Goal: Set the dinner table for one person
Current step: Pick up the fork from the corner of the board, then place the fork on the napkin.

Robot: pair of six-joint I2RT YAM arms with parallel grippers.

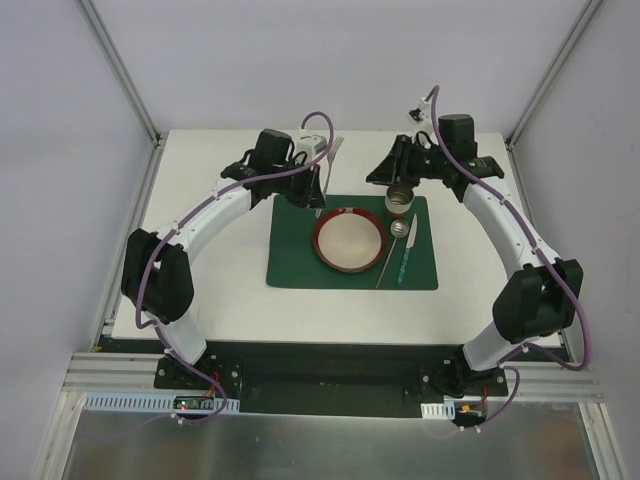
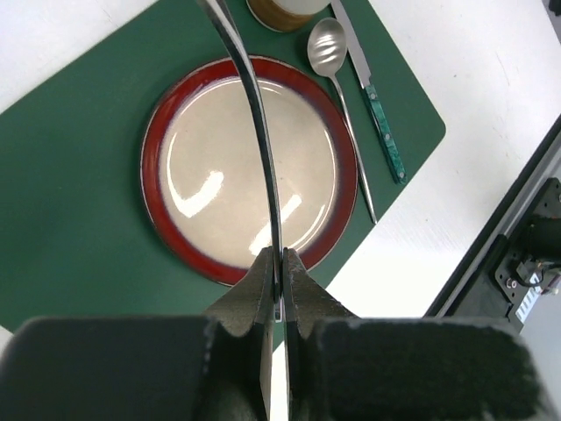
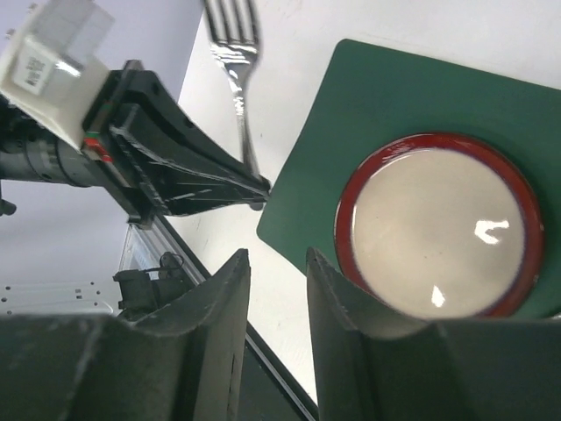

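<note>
Dinner table [image 1: 220, 290], white, spread under both arms, carrying 1 green placemat [image 1: 295, 265] at centre. On it, red-rimmed plate [image 1: 350, 240] in the middle; spoon [image 1: 398, 232] and knife [image 1: 407, 255] side by side just right of it, handles toward the near edge; cup [image 1: 398, 203] beyond them. Above the cup, right gripper [image 3: 274, 259] parted, holding nothing. Left gripper [image 2: 278, 267] clenched on the fork [image 2: 254, 105] handle, tines pointing away, near the mat's far edge; probably bound for the bare strip left of the plate.

Plain pale grey walls [image 1: 300, 60] and slim metal posts [image 1: 120, 70] close in a white table [image 1: 210, 290] on three sides.
The light is soft and even; a black strip [image 1: 330, 368] and a dull metal sheet [image 1: 320, 445] run along the near edge.
</note>
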